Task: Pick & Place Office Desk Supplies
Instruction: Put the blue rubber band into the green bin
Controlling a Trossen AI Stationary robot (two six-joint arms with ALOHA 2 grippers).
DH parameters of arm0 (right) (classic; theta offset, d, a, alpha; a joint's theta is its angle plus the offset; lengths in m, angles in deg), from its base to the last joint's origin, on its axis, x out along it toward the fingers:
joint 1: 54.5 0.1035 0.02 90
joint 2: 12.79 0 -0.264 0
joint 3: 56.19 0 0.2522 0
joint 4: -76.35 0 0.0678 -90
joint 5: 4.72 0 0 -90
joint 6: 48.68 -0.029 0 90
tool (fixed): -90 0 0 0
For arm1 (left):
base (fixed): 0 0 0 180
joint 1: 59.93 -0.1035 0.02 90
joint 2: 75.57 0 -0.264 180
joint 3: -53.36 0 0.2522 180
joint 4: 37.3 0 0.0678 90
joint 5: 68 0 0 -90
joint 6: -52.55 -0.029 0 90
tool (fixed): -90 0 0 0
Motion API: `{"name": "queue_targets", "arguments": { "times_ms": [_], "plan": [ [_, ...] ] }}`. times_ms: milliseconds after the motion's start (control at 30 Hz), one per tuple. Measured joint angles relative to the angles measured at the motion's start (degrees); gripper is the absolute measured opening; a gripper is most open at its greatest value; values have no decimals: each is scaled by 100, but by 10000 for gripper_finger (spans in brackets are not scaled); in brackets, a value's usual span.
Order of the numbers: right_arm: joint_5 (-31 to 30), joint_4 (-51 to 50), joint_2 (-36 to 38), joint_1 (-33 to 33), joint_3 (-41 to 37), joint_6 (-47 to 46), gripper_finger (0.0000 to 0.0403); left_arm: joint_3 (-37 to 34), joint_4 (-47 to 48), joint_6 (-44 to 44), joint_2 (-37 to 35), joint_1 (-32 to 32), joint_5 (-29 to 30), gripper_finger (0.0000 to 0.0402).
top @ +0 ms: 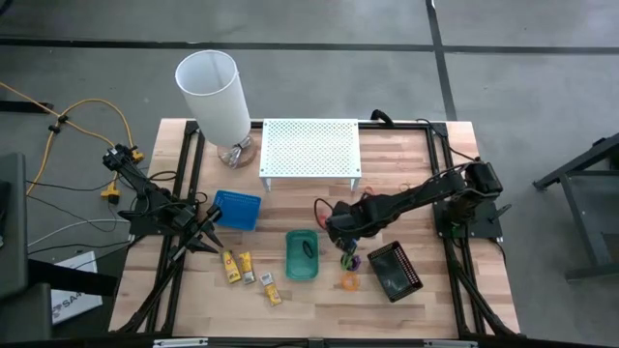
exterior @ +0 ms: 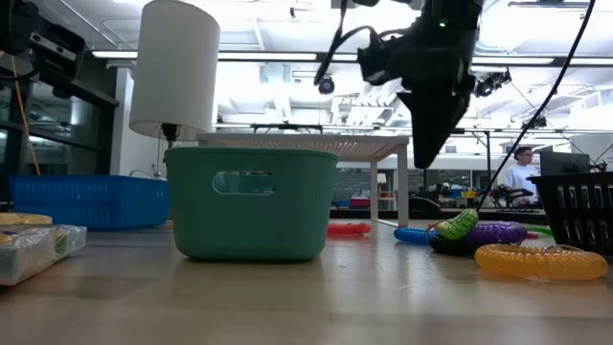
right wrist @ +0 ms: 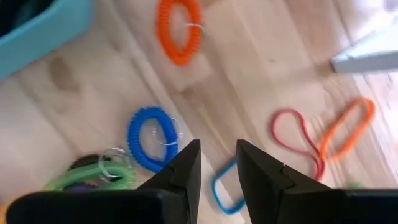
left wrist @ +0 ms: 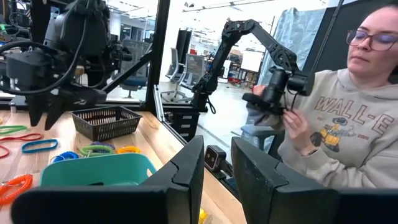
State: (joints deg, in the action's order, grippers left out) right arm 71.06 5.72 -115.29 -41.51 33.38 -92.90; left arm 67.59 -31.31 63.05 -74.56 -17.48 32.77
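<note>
Blue coiled ring (right wrist: 151, 138) lying flat on the desk (top: 309, 290), just beside and below the right pincer (right wrist: 217, 163), whose fingers stand slightly parted and empty. The right arm is far nearer (left pincer (left wrist: 216, 171) waits, narrowly parted, at the desk's left edge).

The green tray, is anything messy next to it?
Yes. Coiled rings lie in a loose heap on the wood beside the green tray, none of them in a tray, with the right gripper above them.
</note>
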Motion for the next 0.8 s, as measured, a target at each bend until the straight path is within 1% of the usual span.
{"name": "queue_targets", "arguments": {
  "times_ms": [200,400,800],
  "plan": [
    [128,-327,0,2,0,-630,91,0,0,0,0,-1,0,79],
    [131,-608,0,-39,0,-981,91,0,0,0,0,0,0,79],
    [389,-103,-2,-41,-645,-1530,91,0,0,0,0,-2,0,79]
  ]
}}
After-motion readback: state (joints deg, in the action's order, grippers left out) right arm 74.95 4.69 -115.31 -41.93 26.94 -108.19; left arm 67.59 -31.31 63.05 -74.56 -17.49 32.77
